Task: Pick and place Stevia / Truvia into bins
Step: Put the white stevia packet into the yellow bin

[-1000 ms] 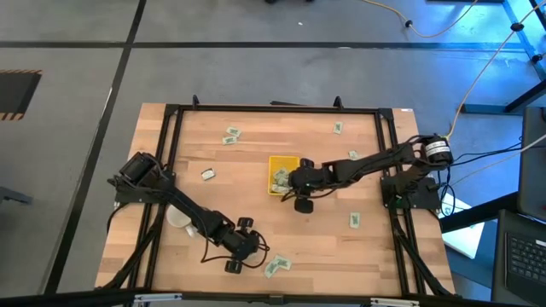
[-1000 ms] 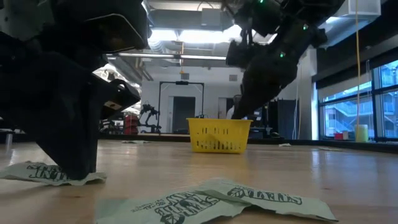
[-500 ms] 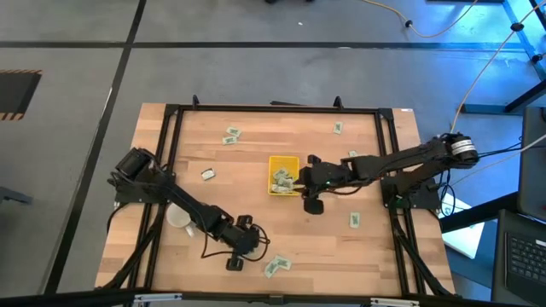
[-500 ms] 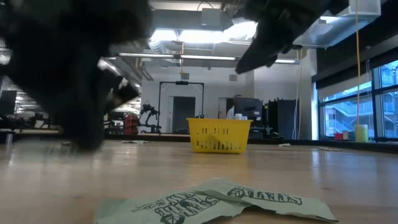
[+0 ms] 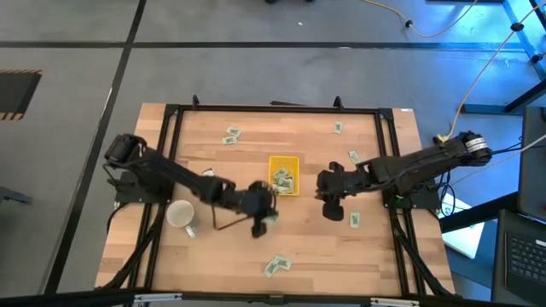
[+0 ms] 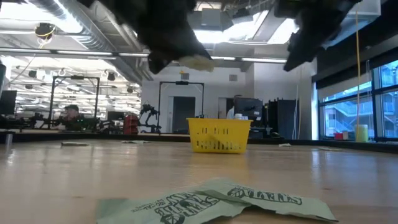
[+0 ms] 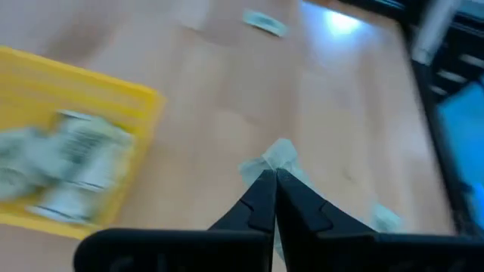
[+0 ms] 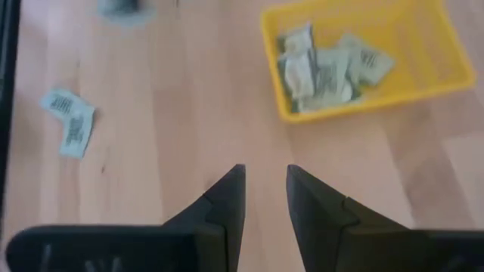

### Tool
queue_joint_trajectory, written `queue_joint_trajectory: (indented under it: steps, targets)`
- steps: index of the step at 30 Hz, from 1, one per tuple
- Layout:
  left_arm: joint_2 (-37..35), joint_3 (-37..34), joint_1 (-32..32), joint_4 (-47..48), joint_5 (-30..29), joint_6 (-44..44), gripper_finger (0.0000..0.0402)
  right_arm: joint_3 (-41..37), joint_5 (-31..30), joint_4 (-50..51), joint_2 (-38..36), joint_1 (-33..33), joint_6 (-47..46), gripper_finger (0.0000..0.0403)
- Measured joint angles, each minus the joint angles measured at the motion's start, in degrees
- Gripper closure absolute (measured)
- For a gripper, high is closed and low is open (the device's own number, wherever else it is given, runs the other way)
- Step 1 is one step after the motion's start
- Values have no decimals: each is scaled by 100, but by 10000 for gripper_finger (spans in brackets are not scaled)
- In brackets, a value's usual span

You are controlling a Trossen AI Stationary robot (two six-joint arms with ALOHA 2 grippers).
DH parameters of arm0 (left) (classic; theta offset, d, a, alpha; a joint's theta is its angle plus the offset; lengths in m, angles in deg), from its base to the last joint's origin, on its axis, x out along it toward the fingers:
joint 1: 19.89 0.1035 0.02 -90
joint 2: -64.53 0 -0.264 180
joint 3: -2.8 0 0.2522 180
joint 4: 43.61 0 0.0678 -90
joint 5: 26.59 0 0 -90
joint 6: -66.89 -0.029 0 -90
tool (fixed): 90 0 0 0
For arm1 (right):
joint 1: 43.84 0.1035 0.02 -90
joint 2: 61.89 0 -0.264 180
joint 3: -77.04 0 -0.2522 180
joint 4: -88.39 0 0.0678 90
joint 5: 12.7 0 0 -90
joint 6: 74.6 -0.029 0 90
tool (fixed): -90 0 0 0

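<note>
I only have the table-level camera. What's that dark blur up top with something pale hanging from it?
Observer: That's the left gripper, shut on a packet, near the tray.
Visitor: Is anything in the tray? I only see its side.
Observer: Yes, several packets lie piled inside it.
Visitor: And the other dark shape?
Observer: That's the right gripper. It is open and empty, over bare table beside the tray.
</note>
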Motion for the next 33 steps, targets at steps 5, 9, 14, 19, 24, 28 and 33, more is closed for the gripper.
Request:
queue_joint_trajectory:
  steps: [5, 9, 14, 19, 24, 28, 33]
  targets:
    - [68, 11, 707, -212, -19, -292, 398, 0, -3, 349, -24, 314, -664, 302]
    - [113, 15, 1190, -312, -4, -646, 398, -2, 6, 953, -24, 656, -1283, 302]
    - [285, 10, 1659, -240, 243, -804, 398, -4, -5, 1757, -24, 1145, -2218, 302]
    - [669, 9, 1863, -437, 391, -804, 398, -125, 4, 1958, -26, 1637, -2693, 302]
    - [842, 9, 1913, -530, 396, -803, 395, -463, 171, 1926, -26, 2085, -3043, 302]
    - [870, 9, 1913, -580, 508, -800, 371, -822, 209, 1676, -26, 2369, -3117, 302]
    - [870, 11, 1911, -653, 483, -585, 339, -1282, 211, 1164, -26, 2533, -3084, 302]
